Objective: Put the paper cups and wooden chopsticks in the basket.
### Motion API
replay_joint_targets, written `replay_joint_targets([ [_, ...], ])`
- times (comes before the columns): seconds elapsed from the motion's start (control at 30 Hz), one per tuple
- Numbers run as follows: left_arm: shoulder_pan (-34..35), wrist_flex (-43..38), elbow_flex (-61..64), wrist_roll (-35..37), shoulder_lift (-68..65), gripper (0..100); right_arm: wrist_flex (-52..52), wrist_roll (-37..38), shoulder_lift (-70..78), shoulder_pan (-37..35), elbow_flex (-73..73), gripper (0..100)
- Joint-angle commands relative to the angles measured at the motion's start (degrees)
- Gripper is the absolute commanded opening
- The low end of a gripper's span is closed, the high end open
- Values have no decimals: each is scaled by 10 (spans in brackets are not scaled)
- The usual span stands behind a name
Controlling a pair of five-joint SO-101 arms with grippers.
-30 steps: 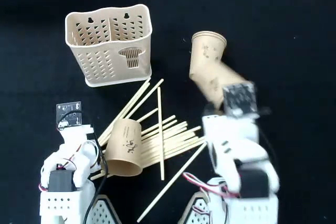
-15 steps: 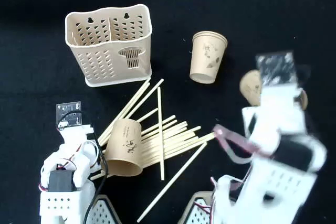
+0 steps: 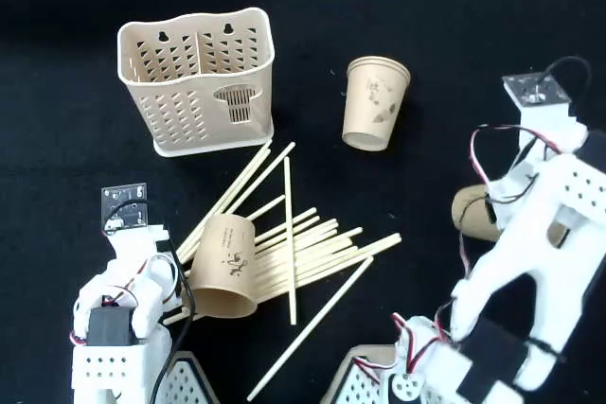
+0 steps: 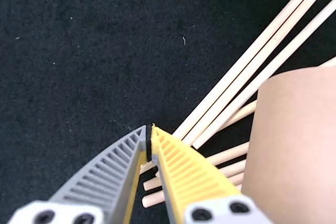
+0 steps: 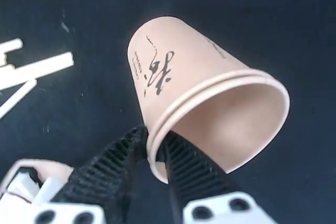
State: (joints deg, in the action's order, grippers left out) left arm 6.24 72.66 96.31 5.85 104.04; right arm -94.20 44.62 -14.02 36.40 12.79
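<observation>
The white right arm (image 3: 540,224) stands bent by the right edge of the black table (image 3: 454,44), its black gripper (image 5: 153,148) pinching the rim of a tan paper cup (image 5: 194,90) — tipped on its side, dark print on its wall.

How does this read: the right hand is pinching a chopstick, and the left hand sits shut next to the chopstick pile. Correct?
Not quite. The right hand pinches a paper cup by its rim, not a chopstick, as the right wrist view shows. The left hand does sit shut next to the chopstick pile.
</observation>
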Motion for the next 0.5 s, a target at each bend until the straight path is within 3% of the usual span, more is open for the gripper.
replay_joint_targets([
  [0.0, -2, 3, 9, -1, 3, 32, 13, 24, 28, 11, -28, 12],
  [0.17, -3, 3, 9, -1, 3, 32, 80, 24, 59, 4, -3, 12],
  [0.47, -2, 3, 9, -1, 3, 32, 169, 26, 40, -84, 124, 15],
])
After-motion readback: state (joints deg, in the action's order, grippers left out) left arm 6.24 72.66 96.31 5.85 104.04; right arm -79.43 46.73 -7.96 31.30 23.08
